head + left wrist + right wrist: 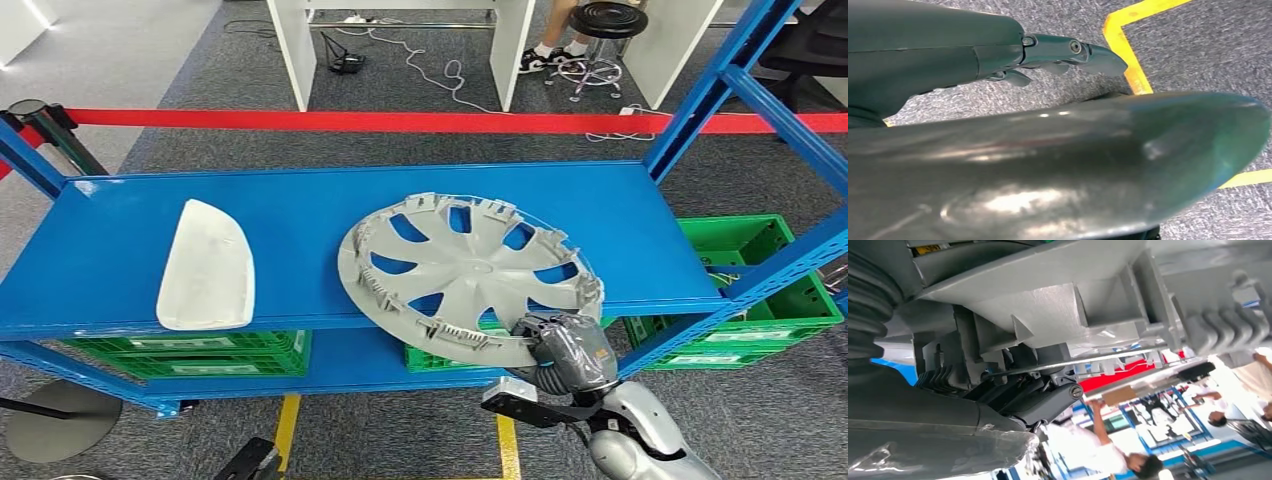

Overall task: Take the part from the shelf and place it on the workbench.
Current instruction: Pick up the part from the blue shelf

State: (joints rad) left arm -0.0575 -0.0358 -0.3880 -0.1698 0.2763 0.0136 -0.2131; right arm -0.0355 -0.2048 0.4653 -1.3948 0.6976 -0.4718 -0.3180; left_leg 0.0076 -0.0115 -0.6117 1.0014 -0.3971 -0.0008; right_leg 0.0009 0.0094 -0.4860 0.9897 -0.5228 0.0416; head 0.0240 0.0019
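Observation:
A grey plastic wheel cover [470,270] lies on the blue shelf board [300,200], its near rim hanging over the front edge. My right hand [565,350] grips that near rim from below and in front. In the right wrist view the cover's ribbed underside [1063,305] sits right above my dark fingers [1038,400], which curl against it. A white curved panel [205,265] lies flat on the shelf's left part. My left hand [1048,150] hangs over grey carpet, fingers [1073,50] stretched out with nothing in them.
Green crates [760,260] stand on the lower level, right and left [190,345]. Blue uprights [720,90] frame the shelf's right end. A red barrier tape [400,122] runs behind it, with white desks and a stool [605,20] beyond. Yellow floor lines [508,440] run below.

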